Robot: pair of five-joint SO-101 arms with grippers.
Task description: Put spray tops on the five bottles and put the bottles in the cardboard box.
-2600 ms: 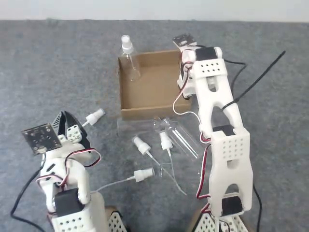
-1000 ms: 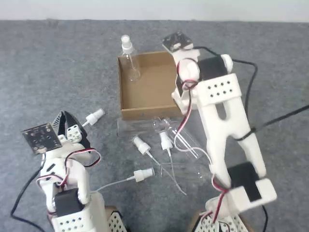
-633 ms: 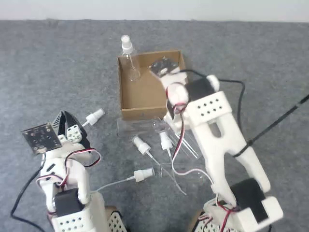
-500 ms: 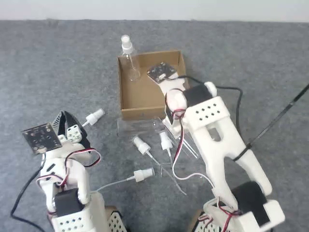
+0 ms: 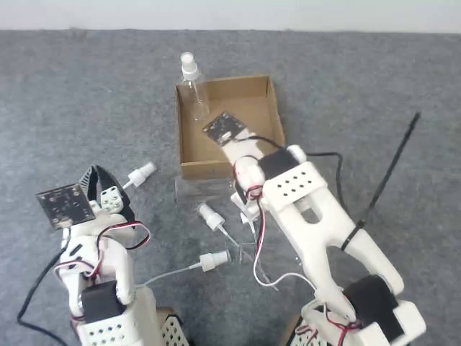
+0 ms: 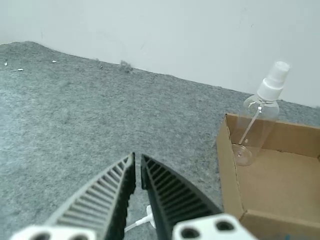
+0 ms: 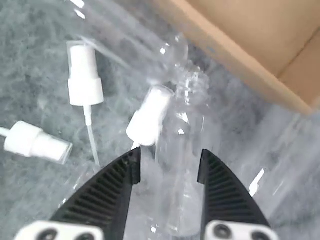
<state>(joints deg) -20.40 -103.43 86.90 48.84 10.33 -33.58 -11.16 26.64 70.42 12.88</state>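
Grey carpet (image 5: 86, 94) covers the table, and a white wall (image 6: 175, 30) rises behind it. The right gripper (image 7: 170, 157) hangs low just in front of the cardboard box (image 5: 252, 108). Its jaws are partly open and straddle an uncapped bottle (image 7: 182, 130), which lies on the carpet with its neck toward the box. I cannot tell whether the fingers touch the bottle.

Just beside that neck lies a loose spray top (image 7: 149, 121). Another spray top (image 7: 85, 80) and an outer spray top (image 7: 37, 143) lie farther out on the carpet, with their thin tubes trailing. Other clear bottles (image 5: 198, 189) lie along the box's near wall, but their number is hard to make out.

Inside the box, 1 capped bottle (image 5: 193, 90) stands upright in the far corner on the left arm's side.

The left gripper (image 6: 138, 167) sits well apart from all this, near the front of the table. Its fingers are drawn together to a thin slit and grip nothing. A lone spray top (image 5: 140, 174) lies on the carpet just beyond its tips.
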